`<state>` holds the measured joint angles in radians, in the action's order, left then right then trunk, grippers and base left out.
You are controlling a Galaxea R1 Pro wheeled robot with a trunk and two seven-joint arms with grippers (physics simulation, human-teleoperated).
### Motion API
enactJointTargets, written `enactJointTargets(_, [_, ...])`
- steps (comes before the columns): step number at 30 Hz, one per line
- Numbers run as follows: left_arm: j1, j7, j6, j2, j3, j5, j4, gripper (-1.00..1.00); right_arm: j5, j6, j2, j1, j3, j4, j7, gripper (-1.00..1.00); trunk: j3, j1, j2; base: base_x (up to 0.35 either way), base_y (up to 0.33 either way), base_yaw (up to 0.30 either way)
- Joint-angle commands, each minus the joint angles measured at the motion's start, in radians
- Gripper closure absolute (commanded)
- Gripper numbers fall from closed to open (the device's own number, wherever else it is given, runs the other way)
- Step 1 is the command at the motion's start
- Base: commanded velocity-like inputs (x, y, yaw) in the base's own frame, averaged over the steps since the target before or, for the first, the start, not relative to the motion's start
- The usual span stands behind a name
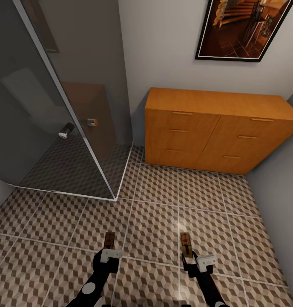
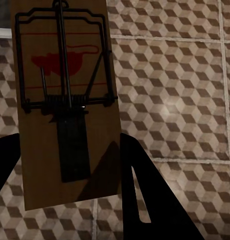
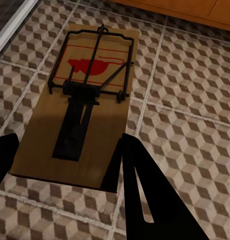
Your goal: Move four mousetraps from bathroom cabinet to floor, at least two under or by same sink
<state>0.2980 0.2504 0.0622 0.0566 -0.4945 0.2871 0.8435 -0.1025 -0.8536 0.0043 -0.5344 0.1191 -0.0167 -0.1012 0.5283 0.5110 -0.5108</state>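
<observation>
Tan-wood mousetraps sit clamped in each hand: left hand (image 1: pixel 109 248) on one (image 2: pixel 64 105), right hand (image 1: pixel 188 250) on another (image 3: pixel 84 105).

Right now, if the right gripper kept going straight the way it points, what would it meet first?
Judging by the right wrist view, probably the bathroom floor: the right gripper, jaws shut on a mousetrap, aims down at the tiles short of the cabinet. Depth is unclear.

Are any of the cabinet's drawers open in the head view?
No. Every drawer front of the cabinet sits flush and shut, with nothing pulled out.
</observation>
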Motion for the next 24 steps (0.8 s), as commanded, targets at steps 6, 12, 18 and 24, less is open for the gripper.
enactJointTargets(6, [0.001, 0.009, 0.005, 0.002, -0.007, 0.01, 0.0, 1.0, -0.008, -0.002, -0.003, 0.0, 0.002, 0.001, -0.01, 1.0, 0.001, 0.0, -0.001, 0.0, 0.0, 0.0])
enactJointTargets(12, [0.001, 0.009, 0.005, 0.002, -0.007, 0.01, 0.0, 1.0, -0.008, -0.002, -0.003, -0.001, 0.002, 0.0, -0.011, 1.0, 0.001, 0.0, -0.001, 0.0, 0.0, 0.0])
enactJointTargets(18, [0.001, 0.009, 0.005, 0.002, -0.007, 0.01, 0.0, 1.0, -0.008, -0.002, -0.001, -0.001, 0.002, 0.0, -0.011, 1.0, 0.001, 0.0, -0.001, 0.0, 0.0, 0.0])
enactJointTargets(24, [0.001, 0.009, 0.005, 0.002, -0.007, 0.01, 0.0, 1.0, -0.006, -0.001, 0.003, -0.001, 0.002, 0.0, -0.011, 1.0, 0.001, 0.0, -0.001, 0.0, 0.0, 0.0])
